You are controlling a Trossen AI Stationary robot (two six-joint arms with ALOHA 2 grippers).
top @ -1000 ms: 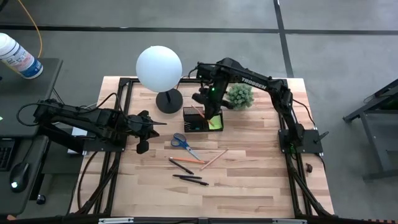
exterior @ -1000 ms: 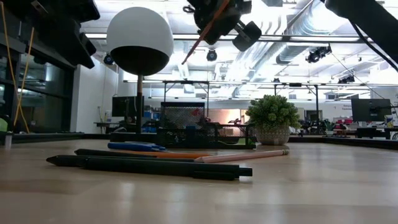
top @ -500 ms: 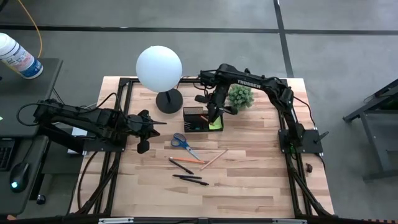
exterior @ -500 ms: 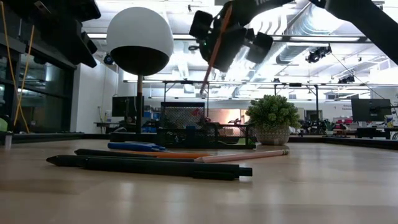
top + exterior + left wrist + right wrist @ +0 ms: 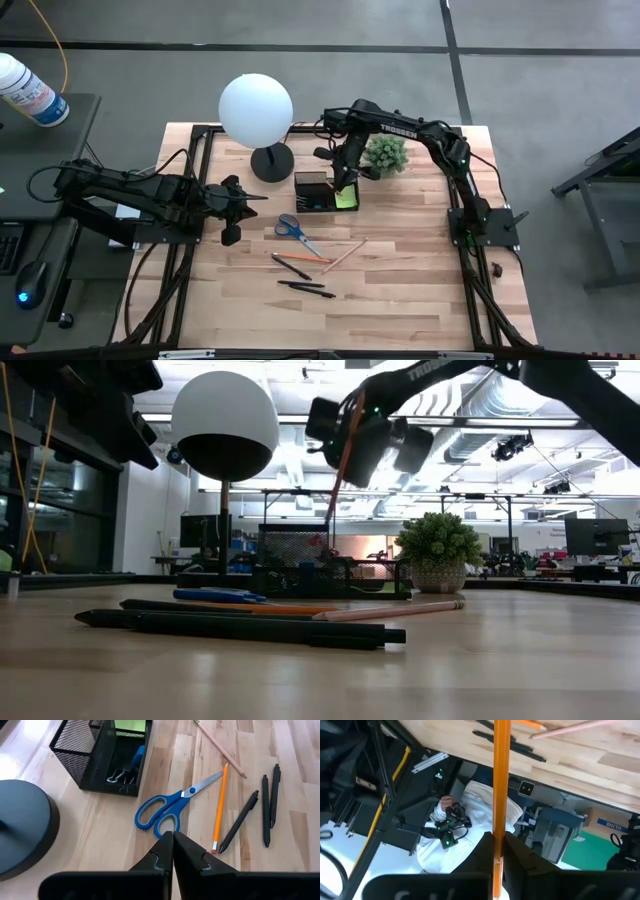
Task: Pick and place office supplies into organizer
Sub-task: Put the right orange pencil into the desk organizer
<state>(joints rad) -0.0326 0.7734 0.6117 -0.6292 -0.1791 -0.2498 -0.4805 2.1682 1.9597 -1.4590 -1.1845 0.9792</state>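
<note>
Alignment of pencil over organizer is what I'm watching. My right end effector (image 5: 352,445) is clamped on an orange pencil (image 5: 342,460), held above the black organizer (image 5: 325,192) at the far side of the tabletop (image 5: 420,290). The pencil's long axis runs steeply down, a little tilted, its lower tip just above the mesh, so I judge a short descent remains. The low view gives me that height; the high view hides all but the pencil's lower end under the wrist but shows which compartment lies below. My left end effector (image 5: 173,851) waits fully closed and empty near the blue scissors (image 5: 167,809).
</note>
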